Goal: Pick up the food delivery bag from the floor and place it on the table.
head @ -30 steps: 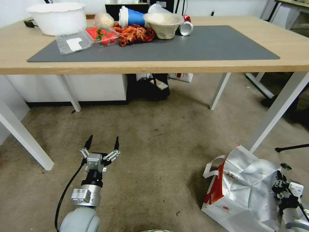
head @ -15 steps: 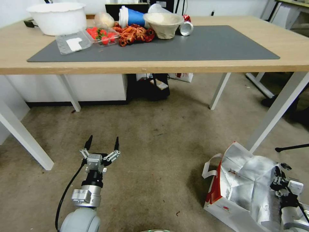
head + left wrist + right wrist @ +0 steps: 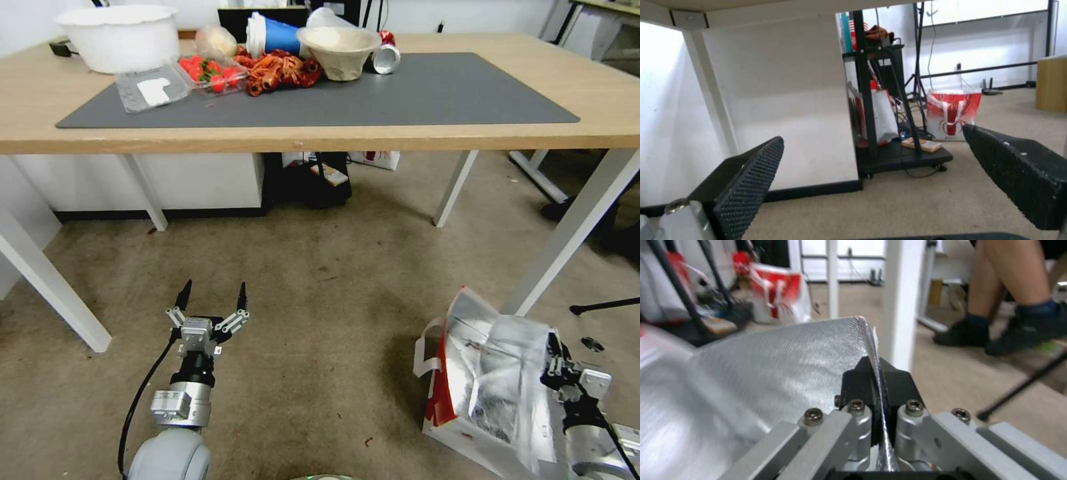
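The bag (image 3: 467, 393) sits on the floor (image 3: 320, 313) beside a white leg of the table (image 3: 400, 137), its foil lining showing and a white strap hanging off its left side. The right gripper (image 3: 557, 363) is at the bag's right edge, and in the right wrist view its two fingers (image 3: 858, 383) are pressed together on the foil rim of the bag (image 3: 773, 373), the sheet pinched between them. The left gripper (image 3: 212, 297) hangs low over bare carpet, well apart from the bag, its two fingers spread wide with nothing between them.

On the table's grey mat (image 3: 413, 90) stand one white tub (image 3: 120, 37), one beige bowl (image 3: 339, 50), one clear tray (image 3: 213, 72) holding red strawberries, a blue cup (image 3: 273, 35) on its side and a tipped can (image 3: 385, 59).
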### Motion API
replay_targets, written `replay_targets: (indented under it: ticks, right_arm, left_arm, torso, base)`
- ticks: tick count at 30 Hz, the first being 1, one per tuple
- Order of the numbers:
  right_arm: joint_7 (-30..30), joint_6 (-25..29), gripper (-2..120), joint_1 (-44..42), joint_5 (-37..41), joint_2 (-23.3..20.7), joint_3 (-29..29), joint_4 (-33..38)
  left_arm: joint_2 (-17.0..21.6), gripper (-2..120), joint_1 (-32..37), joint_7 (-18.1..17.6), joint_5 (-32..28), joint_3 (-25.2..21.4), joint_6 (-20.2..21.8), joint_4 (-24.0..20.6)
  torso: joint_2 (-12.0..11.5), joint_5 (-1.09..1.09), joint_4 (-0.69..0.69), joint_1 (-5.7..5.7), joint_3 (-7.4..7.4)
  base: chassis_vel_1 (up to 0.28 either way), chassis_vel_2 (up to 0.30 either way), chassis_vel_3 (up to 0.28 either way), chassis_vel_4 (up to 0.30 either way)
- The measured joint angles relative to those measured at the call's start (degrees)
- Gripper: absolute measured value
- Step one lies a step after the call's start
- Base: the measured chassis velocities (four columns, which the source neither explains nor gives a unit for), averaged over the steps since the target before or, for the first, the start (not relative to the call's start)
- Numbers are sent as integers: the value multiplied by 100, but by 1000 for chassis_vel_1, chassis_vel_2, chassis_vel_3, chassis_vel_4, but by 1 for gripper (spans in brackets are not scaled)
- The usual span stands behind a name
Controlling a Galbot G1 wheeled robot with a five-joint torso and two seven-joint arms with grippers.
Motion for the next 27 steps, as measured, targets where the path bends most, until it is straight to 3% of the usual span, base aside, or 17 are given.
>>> replay_targets:
  ticks: [15, 27]
  right_arm:
    - [-313, -45, 0, -170, 20, -101, -210, 860]
    - [-786, -47, 0, -227, 221, -131, -285, 1130]
  left_arm:
    - [-171, 100, 7, -41, 49, -39, -29, 45]
    - [-192, 100, 6, -84, 40, -66, -51, 65]
  torso:
    - [0, 1, 0, 0, 0]
    - [0, 1, 0, 0, 0]
  base:
    - [0, 0, 0, 0]
    - [0, 0, 0, 0]
